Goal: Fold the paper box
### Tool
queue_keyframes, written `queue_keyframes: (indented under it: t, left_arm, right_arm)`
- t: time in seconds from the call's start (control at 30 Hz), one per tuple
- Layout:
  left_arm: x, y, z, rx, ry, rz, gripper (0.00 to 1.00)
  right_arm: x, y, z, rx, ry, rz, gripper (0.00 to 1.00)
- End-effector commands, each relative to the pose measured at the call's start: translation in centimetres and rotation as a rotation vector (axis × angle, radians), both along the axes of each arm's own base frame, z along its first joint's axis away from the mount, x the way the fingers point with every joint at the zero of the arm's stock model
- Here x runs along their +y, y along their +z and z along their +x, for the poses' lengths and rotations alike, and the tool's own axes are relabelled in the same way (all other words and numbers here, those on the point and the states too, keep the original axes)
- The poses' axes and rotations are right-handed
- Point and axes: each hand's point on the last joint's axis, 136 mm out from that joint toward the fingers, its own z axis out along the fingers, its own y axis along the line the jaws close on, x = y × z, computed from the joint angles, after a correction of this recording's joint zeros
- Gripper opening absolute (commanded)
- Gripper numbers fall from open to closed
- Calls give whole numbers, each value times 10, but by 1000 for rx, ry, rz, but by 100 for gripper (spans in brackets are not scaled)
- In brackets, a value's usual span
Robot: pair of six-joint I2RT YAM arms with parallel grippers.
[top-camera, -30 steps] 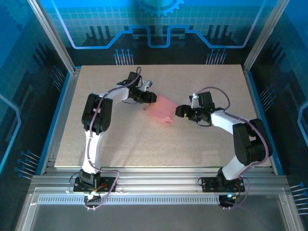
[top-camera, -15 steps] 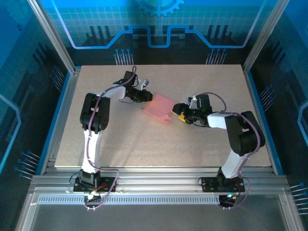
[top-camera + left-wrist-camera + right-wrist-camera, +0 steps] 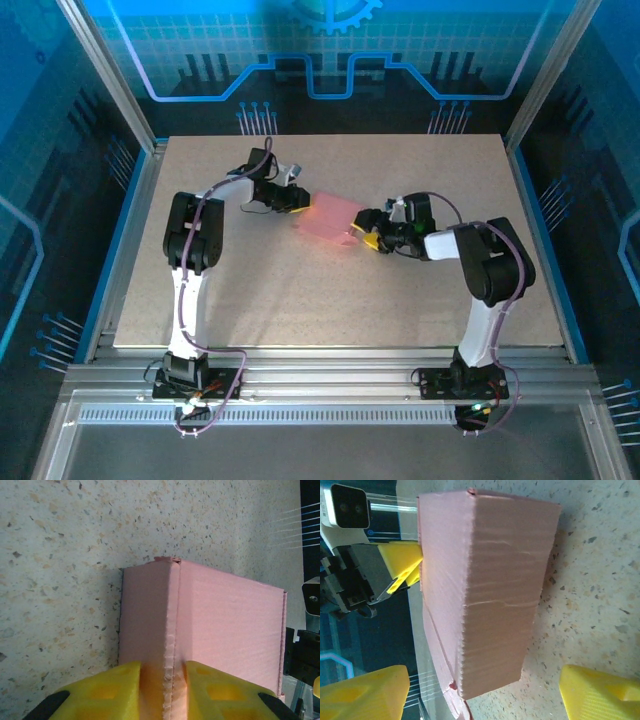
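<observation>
Pink paper box (image 3: 330,218) now pinched, prob. firmly, on its ridge by left fingers (image 3: 117,687) that just closed; right fingers (image 3: 600,695), moved in, gape empty astride its opp. end, so ready to fold.

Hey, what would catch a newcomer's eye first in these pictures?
The pink paper box stands out, lying in the middle of the speckled table. The left gripper pinches its raised fold between yellow fingers, while the right gripper stands open, a finger on each side of the box's other end.
</observation>
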Motion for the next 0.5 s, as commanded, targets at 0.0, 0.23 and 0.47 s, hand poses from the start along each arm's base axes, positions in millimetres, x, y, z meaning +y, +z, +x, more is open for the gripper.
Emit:
queue_keyframes:
  t: [0.0, 0.23, 0.47]
  left_arm:
    - [9, -23, -3, 65, 20, 10, 27]
    - [14, -30, -1, 101, 54, -13, 20]
    - [24, -36, 1, 122, 81, -16, 18]
  right_arm:
    - [19, 10, 14, -50, 62, 50, 79]
    - [30, 10, 24, -29, 77, 60, 78]
    - [12, 12, 25, -3, -13, -58, 78]
